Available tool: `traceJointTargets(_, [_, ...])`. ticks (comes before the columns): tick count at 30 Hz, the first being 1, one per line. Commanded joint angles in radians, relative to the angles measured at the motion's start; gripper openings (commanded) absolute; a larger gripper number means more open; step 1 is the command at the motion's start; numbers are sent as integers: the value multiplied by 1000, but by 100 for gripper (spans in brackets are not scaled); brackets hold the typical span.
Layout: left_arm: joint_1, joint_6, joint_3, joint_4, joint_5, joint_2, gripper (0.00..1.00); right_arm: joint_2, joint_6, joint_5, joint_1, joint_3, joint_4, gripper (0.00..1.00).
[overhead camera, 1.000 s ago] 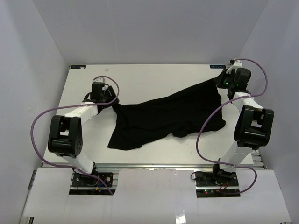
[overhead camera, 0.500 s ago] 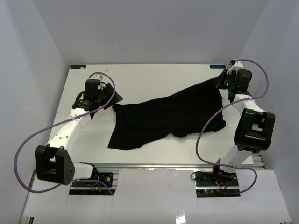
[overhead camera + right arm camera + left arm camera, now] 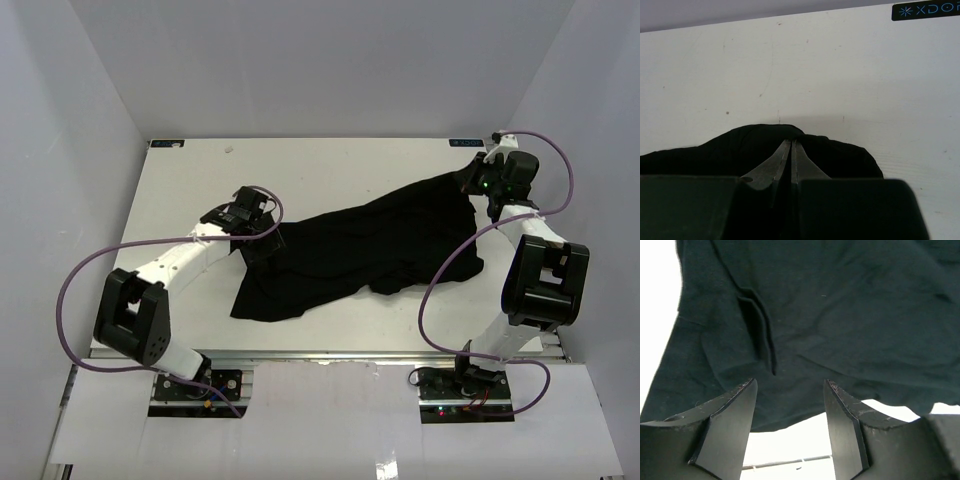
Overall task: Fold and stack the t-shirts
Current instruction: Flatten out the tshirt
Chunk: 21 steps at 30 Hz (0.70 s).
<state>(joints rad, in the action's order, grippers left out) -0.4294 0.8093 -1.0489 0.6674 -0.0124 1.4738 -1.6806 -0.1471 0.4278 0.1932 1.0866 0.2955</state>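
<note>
The left pincer (image 3: pixel 258 236), jaws spread and empty, has swung in over the t-shirt (image 3: pixel 370 245); the right pincer (image 3: pixel 470 178) stays clamped on its far corner.

Desk (image 3: pixel 340 165): white, matte, rectangular, with a few small dark specks on the surface. One black t-shirt (image 3: pixel 360 245) lies on it, crumpled and unfolded, running diagonally from near-left of centre up to the far right corner. Its near-left end is a loose flap close to the front edge, with creases and a tucked ridge mid-cloth. Dark label (image 3: pixel 463 143) stuck flat at the far right corner reads XDOF. Second dark label (image 3: pixel 166 144) at the far left corner.
</note>
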Motion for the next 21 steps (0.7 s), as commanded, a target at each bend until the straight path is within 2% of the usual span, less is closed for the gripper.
traceJointTargets(1, [-11, 5, -43, 35, 78, 14, 67, 41, 1, 15, -3, -5, 45, 6])
traceJointTargets(9, [-48, 14, -54, 35, 81, 78, 63, 38, 0, 8, -3, -2, 45, 6])
traceJointTargets(21, [-74, 16, -71, 34, 106, 131, 48, 36, 4, 6, -3, 1, 45, 6])
